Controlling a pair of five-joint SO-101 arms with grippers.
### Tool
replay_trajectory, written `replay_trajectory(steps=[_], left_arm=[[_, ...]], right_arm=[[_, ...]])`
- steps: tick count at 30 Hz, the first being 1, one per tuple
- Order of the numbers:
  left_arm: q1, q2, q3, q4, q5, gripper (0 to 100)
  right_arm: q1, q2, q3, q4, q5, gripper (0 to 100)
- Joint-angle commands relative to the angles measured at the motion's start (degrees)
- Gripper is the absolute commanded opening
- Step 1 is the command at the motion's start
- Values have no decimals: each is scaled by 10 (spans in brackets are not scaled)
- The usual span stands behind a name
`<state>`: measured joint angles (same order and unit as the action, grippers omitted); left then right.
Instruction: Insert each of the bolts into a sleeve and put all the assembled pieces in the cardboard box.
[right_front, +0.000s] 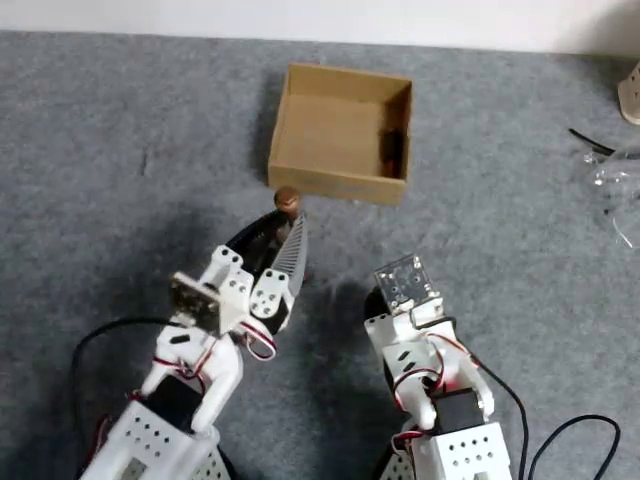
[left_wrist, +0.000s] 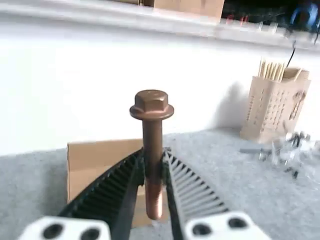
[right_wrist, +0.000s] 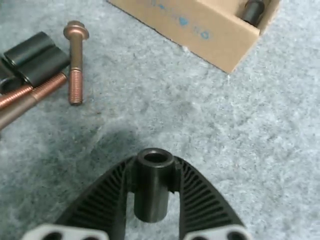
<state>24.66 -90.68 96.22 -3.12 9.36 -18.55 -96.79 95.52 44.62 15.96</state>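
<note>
In the left wrist view a copper bolt (left_wrist: 151, 112) stands upright, head up, with my left gripper (left_wrist: 152, 156) shut on its shank. From above, that bolt's head (right_front: 288, 199) sits just in front of the cardboard box (right_front: 300, 140). My right gripper (right_wrist: 153, 167) is shut on a black sleeve (right_wrist: 152, 187) with its bore facing up. A loose bolt (right_wrist: 76, 60), three black sleeves (right_wrist: 35, 57) and two more threaded bolt ends (right_wrist: 25, 97) lie on the carpet. One dark assembled piece (right_front: 394, 150) lies inside the box at its right wall.
Grey carpet covers the table. A beige slotted holder (left_wrist: 276, 102) with thin sticks stands to one side, with small clear and metal bits (left_wrist: 280, 152) near it. Black cables (right_front: 590, 143) and clear plastic lie at the far right edge.
</note>
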Motion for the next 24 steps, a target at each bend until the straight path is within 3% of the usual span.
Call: replay_trajectory(steps=[1,8,13,24], left_arm=[[-2,-66,14,44,-3,5],[-2,-95,12,65,-1,5],[6,-99,11,63,32,5],[9,-99,10,62,49,5]], right_arm=[[8,-8,0,-22,-2,5],[2,-9,-3,-24,-6,5],[-59,-9,-3,-58,-6,5],[-105,-9,1,-179,-5,5]])
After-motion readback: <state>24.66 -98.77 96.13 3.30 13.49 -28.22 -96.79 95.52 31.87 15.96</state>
